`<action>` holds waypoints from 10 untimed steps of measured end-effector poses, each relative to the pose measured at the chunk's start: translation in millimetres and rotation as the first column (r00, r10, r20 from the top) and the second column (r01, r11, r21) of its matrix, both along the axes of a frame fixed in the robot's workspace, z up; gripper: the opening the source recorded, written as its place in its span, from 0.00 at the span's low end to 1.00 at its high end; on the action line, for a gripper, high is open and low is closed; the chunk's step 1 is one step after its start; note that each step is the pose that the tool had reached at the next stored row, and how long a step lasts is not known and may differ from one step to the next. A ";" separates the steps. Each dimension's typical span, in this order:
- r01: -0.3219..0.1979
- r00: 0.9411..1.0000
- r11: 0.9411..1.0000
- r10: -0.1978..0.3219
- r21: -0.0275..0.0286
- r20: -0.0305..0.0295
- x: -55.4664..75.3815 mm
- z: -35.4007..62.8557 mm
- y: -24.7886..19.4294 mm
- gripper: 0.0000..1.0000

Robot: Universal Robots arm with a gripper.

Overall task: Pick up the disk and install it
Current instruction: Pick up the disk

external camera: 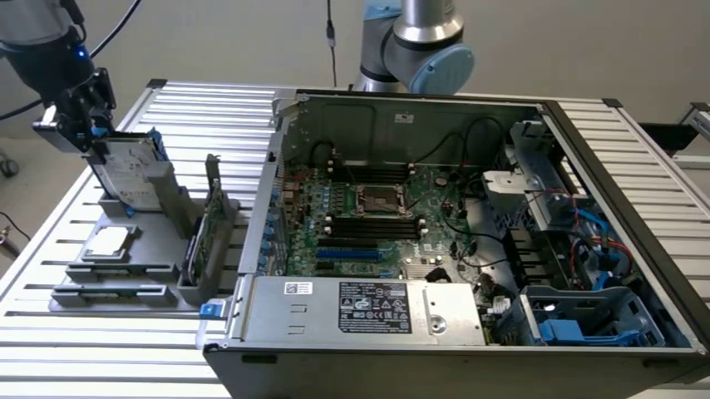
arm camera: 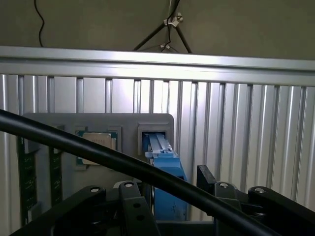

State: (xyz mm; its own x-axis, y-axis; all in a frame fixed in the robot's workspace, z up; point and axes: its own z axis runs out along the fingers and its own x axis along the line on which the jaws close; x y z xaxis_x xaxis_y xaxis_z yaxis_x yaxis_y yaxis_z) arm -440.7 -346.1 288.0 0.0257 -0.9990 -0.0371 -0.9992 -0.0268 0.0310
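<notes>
Ribbed aluminium table (external camera: 111, 353) supports a grey holder (external camera: 111, 293) and an open case (external camera: 466, 112). The fingers (arm camera: 132, 204) of the gripper (external camera: 98, 133) stand wide, one on each side of the disk (external camera: 128, 174). A gap shows beside the blue carrier, so no grip is judged established. The disk stands on edge in a holder slot with its carrier end toward the gripper. This likely presents a narrow edge for a straddling grasp. A chip (external camera: 108, 243) lies flat in a holder recess just beside the disk slot. A card (external camera: 211, 220) stands upright on the holder's side nearest the case. The case lies open side up beside the holder, presumably for access from above. The disk is not yet lifted.
</notes>
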 end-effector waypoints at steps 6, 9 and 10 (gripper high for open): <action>0.000 1.000 1.000 0.000 0.000 -0.003 0.0 -0.3 1.3 0.54; 0.000 1.000 1.000 0.000 0.000 -0.005 0.0 -0.6 2.5 0.54; 0.000 1.000 1.000 0.000 0.000 -0.006 0.0 -0.6 2.9 0.54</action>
State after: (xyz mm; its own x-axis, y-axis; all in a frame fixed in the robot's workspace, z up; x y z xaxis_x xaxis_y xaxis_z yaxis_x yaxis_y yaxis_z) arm -440.6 -343.2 287.4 0.0254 -0.9990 -0.0368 -0.9990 -0.0268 0.0369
